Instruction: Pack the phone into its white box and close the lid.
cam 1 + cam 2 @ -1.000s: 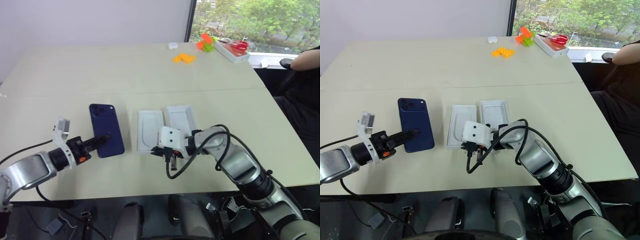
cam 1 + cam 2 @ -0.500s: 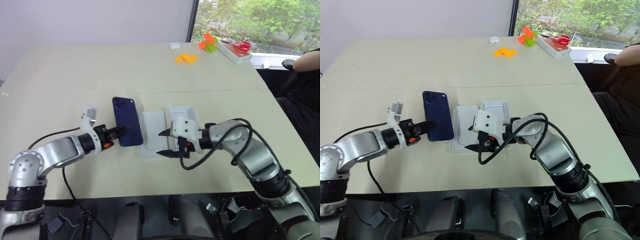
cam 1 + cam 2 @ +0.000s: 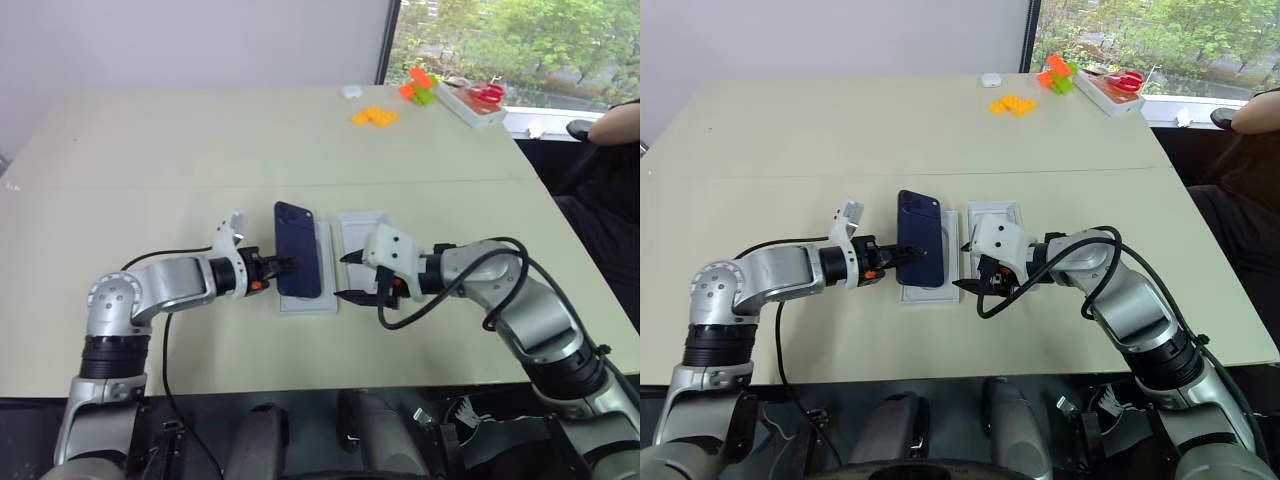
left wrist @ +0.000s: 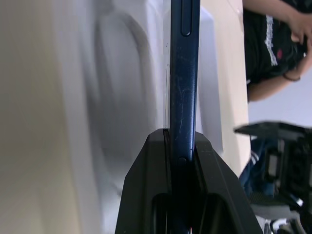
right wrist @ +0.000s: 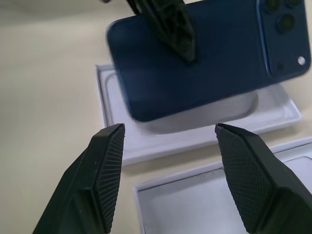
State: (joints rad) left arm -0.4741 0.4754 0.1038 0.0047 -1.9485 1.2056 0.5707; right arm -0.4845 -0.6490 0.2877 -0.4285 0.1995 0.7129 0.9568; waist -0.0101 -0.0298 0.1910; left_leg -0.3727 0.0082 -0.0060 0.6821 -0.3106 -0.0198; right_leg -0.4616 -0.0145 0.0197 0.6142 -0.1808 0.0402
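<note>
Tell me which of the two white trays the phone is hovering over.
The left tray, the one with the oval recess. The left gripper holds the phone over it. The right tray has only the open right gripper above it.

A large beige rectangular table (image 3: 150, 150) with a seam across its middle. Near its far right corner lie flat orange plastic building blocks (image 3: 370, 117), a cluster of orange and green plastic blocks (image 3: 414, 86), a small white rounded object (image 3: 348, 91), and a white tray (image 3: 462, 104) holding red-handled scissors (image 3: 482, 92). A person's bare forearm (image 3: 617, 123) rests beyond the table's right edge.
</note>
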